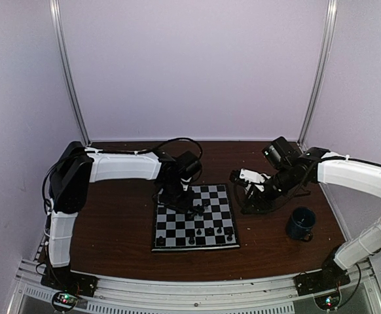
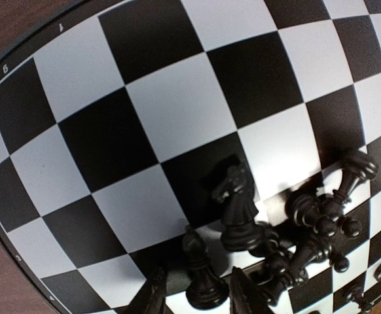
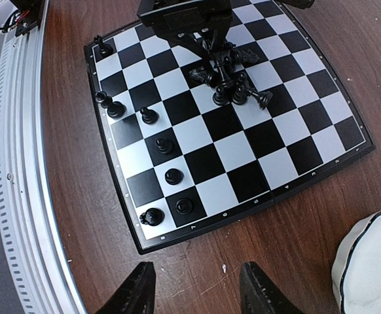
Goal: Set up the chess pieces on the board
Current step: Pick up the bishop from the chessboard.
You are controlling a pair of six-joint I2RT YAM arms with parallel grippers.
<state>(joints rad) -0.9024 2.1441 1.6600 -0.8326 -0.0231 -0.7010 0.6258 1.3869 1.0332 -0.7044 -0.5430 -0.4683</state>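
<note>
- Left gripper (image 2: 201, 297) flanks one upright piece (image 2: 203, 278) beside a heap of chess pieces (image 2: 315, 229) on the board (image 2: 145, 111); whether it grips, I cannot tell.
- Right gripper (image 3: 197, 288) hangs open, empty, over the table (image 3: 295, 242) beside the board.

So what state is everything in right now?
chessboard: flat on the table.
edge pieces: standing upright.
middle heap: mostly toppled.
left gripper: straddling a standing black piece, grip unclear.
right gripper: open, empty.
mug: upright.
</note>
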